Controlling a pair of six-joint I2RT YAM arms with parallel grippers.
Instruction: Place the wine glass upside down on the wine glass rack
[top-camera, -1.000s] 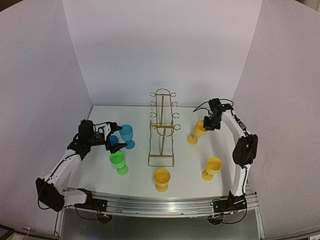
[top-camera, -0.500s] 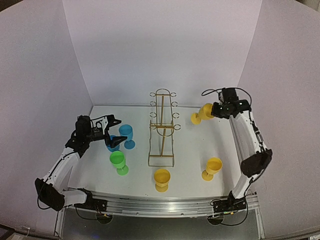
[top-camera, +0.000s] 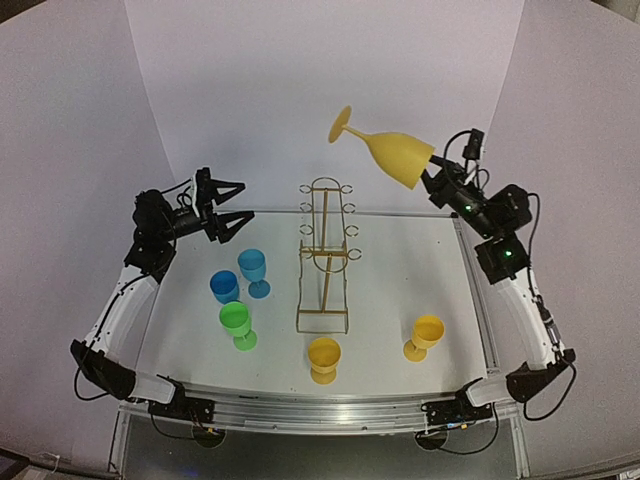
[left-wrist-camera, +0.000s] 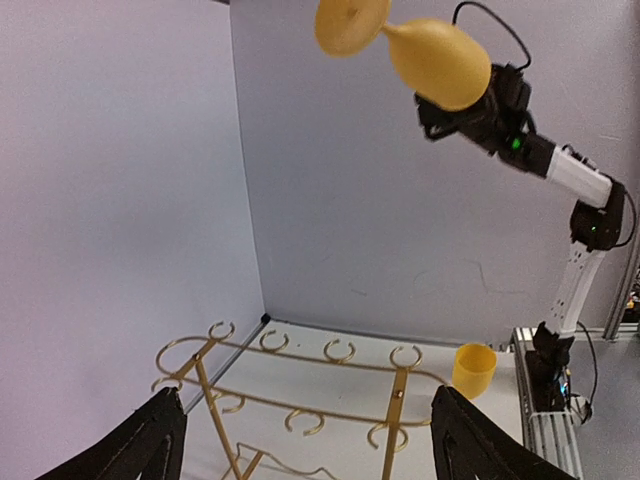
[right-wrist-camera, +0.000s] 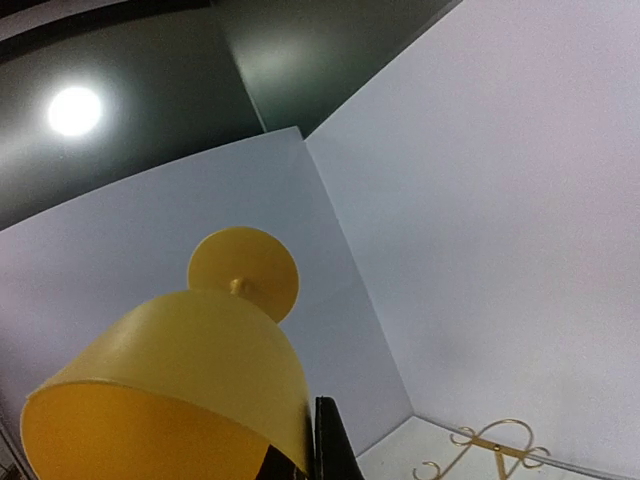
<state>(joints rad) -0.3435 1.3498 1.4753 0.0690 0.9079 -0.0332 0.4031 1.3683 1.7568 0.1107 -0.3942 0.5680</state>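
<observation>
My right gripper is shut on the rim of a yellow wine glass and holds it high above the table's back right. The glass is tipped, its foot pointing up and to the left. In the right wrist view the bowl fills the lower left, with one black finger against its outer wall. The gold wire wine glass rack stands upright mid-table, below and left of the glass. My left gripper hovers open and empty left of the rack top, and the held glass shows overhead in its view.
Two blue glasses and a green one stand left of the rack. A yellow glass stands in front of it and another to its right. White walls close the back and both sides.
My right arm lifted the yellow glass from the table right of the rack to high above it and tipped it over. My left gripper rose away from the blue glasses, empty.
</observation>
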